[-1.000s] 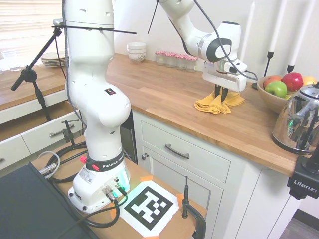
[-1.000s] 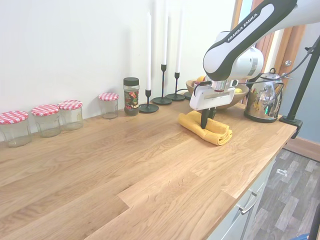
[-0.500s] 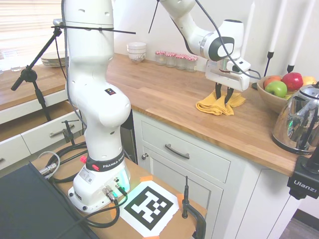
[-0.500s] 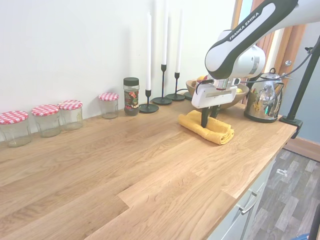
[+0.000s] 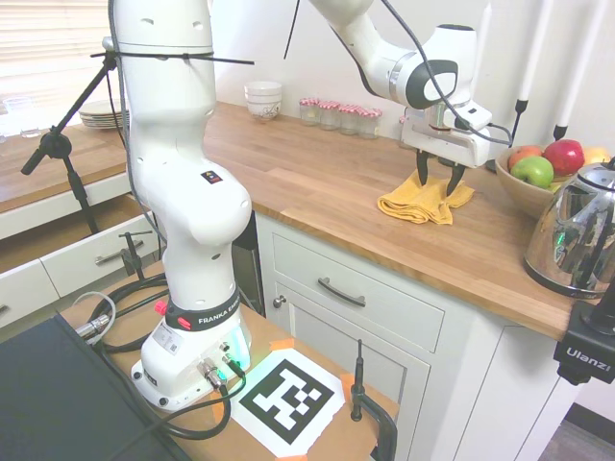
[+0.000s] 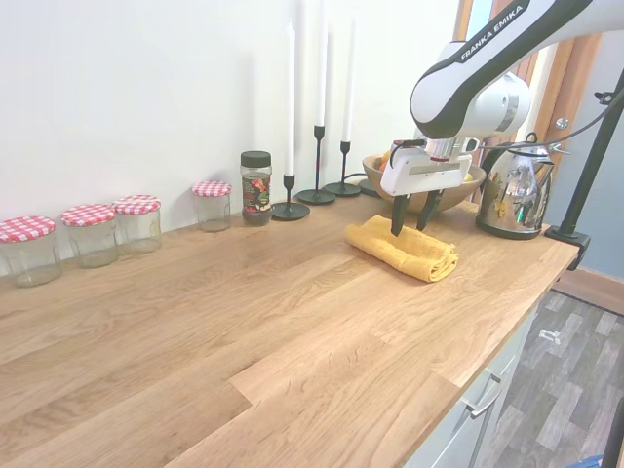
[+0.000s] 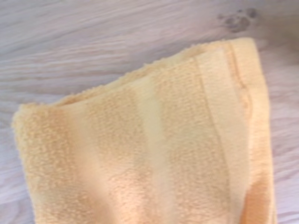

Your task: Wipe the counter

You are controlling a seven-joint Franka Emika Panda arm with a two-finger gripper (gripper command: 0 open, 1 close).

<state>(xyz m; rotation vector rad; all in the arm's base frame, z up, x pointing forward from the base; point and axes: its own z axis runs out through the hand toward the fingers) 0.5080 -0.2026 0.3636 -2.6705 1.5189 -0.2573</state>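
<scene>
Right now I am holding the claw just above a folded yellow towel, fingers spread apart and gripping nothing. That towel is lying on the long wooden tabletop, about midway between front and back, beside a fruit bowl and a steel kettle. Checked-lid jars are lining the wall.

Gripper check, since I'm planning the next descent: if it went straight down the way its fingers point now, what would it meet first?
Most likely the folded yellow terry cloth lying on the brown wooden counter; the open gripper hangs just above it.
</scene>
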